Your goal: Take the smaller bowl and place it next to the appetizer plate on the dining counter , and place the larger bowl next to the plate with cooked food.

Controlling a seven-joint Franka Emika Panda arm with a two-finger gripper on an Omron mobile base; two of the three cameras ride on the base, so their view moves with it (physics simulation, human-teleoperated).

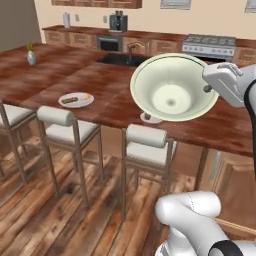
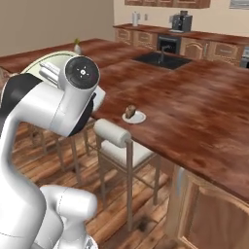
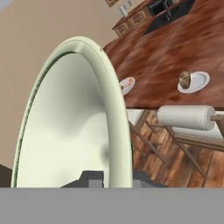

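My gripper (image 1: 207, 89) is shut on the rim of the larger bowl (image 1: 172, 87), cream pale-green inside, and holds it in the air, tipped on edge with its opening toward the left base camera. In the hand view the rim (image 3: 118, 131) runs down between my finger tips, with the gripper (image 3: 116, 178) closed on it. The bowl (image 2: 48, 58) hangs over the stools, short of the dining counter (image 1: 110, 82). The appetizer plate (image 1: 150, 119) (image 2: 133, 116) (image 3: 194, 82) lies near the counter's edge. The plate with cooked food (image 1: 76, 100) (image 3: 127, 85) lies further left. The smaller bowl is out of view.
White-cushioned stools (image 1: 62, 125) (image 1: 147, 145) (image 2: 116, 141) line the counter's near edge. A sink (image 1: 120, 59) (image 2: 163, 59) is set in the counter's far side and a small vase (image 1: 31, 56) stands at its far left. Stove (image 1: 210, 45) and coffee machine (image 1: 118, 21) stand on the wall counter.
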